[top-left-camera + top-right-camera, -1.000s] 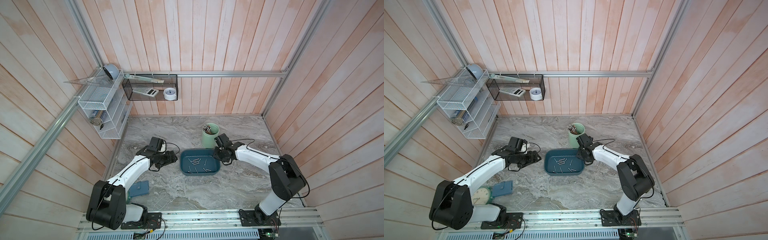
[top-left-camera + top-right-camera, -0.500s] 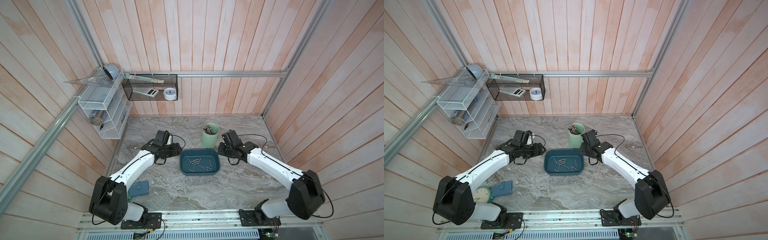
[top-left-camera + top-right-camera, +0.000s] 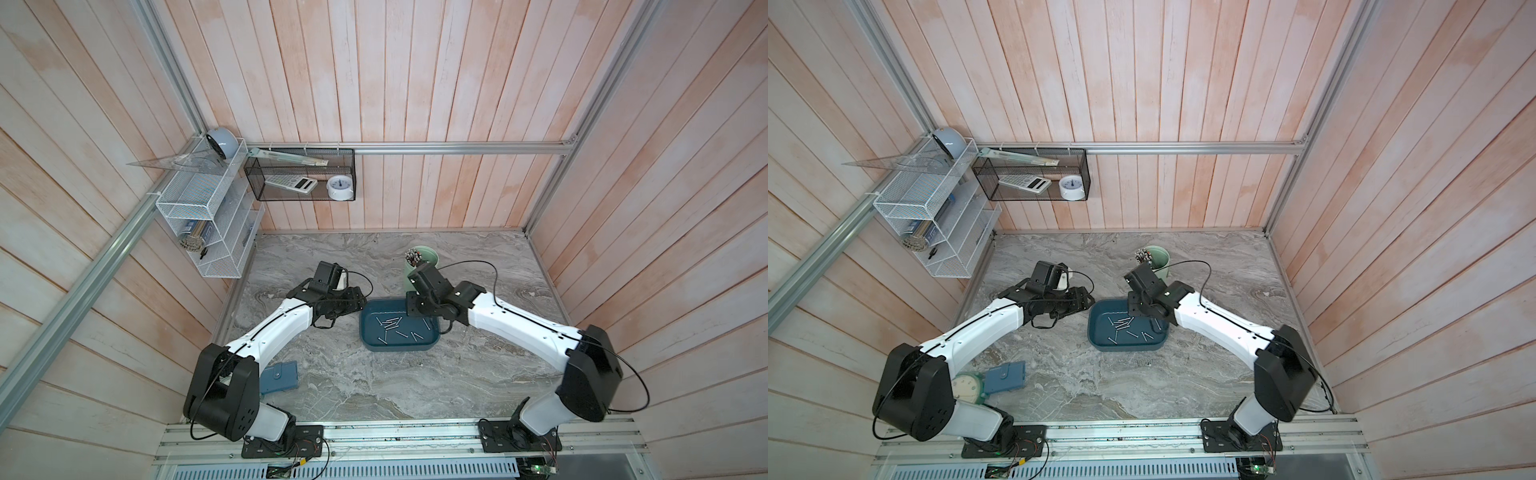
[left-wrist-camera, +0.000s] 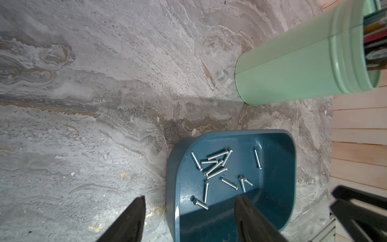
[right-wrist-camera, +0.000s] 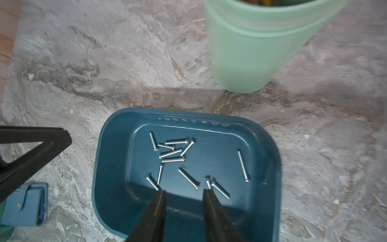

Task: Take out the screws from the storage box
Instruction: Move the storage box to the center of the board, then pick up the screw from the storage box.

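Operator: Any label on the storage box (image 5: 113, 167)?

Spotter: Only a row of small raised marks (image 5: 192, 122) along its rim on the cup side. They are too small for you to read.

Operator: Where are the screws (image 5: 172, 152)?

Spotter: All inside the box, flat on its floor, with no common heading. Six lie criss-crossed in a loose heap, their long axes fanned several ways. Five more are scattered beside it. One lone screw (image 5: 243, 165) lies apart, near a side wall and roughly parallel to it.

Operator: And the box itself?

Spotter: It sits on the desk (image 3: 332, 374) between your two arms. The pale green cup (image 4: 289, 71) stands upright just behind it, holding a bundle of sticks (image 3: 412, 254).

Operator: My claws?

Spotter: Your left claw (image 4: 190, 197) is open. One finger is over the desk and the other over the box's floor, with the wall between them and space on either side. Your right claw (image 5: 184, 191) hangs over the box, its jaws a narrow gap apart with nothing between them.
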Motion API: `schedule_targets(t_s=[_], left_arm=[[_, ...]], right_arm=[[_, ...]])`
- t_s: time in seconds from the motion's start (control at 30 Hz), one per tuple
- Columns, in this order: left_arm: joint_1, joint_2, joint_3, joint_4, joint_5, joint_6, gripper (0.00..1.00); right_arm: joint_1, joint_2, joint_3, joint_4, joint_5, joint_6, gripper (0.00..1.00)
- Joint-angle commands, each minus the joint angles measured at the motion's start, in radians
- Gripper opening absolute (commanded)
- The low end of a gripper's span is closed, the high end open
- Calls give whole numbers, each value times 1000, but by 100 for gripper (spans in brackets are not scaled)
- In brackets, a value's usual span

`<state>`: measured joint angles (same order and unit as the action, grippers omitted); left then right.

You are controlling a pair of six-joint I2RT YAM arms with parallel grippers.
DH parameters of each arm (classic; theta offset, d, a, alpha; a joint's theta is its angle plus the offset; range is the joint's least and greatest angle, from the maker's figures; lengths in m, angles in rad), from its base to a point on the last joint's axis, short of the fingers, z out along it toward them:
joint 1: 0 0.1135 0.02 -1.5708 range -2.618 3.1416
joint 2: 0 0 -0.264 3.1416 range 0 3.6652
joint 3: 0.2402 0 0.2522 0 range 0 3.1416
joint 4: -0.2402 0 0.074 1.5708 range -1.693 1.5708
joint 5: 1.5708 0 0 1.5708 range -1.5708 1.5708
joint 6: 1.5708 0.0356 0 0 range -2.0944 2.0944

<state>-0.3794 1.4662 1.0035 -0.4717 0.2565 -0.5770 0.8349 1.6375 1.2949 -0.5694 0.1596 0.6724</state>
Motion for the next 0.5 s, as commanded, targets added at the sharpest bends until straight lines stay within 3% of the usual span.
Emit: schedule_targets(t_s=[0.0, 0.2, 0.33, 0.4, 0.47], left_arm=[[6, -1, -2, 7, -22, -8, 72], [33, -15, -29, 17, -38, -47, 71], [39, 3, -127, 157, 4, -143, 63], [59, 20, -63, 119, 130, -139, 64], [60, 19, 51, 7, 158, -79, 66]], right_arm=[[20, 104, 62, -74, 16, 12, 34], [14, 247, 91, -31, -23, 87, 31], [6, 284, 95, -28, -26, 100, 27], [-3, 288, 83, -18, -32, 111, 27], [-15, 295, 57, 12, -41, 133, 27]])
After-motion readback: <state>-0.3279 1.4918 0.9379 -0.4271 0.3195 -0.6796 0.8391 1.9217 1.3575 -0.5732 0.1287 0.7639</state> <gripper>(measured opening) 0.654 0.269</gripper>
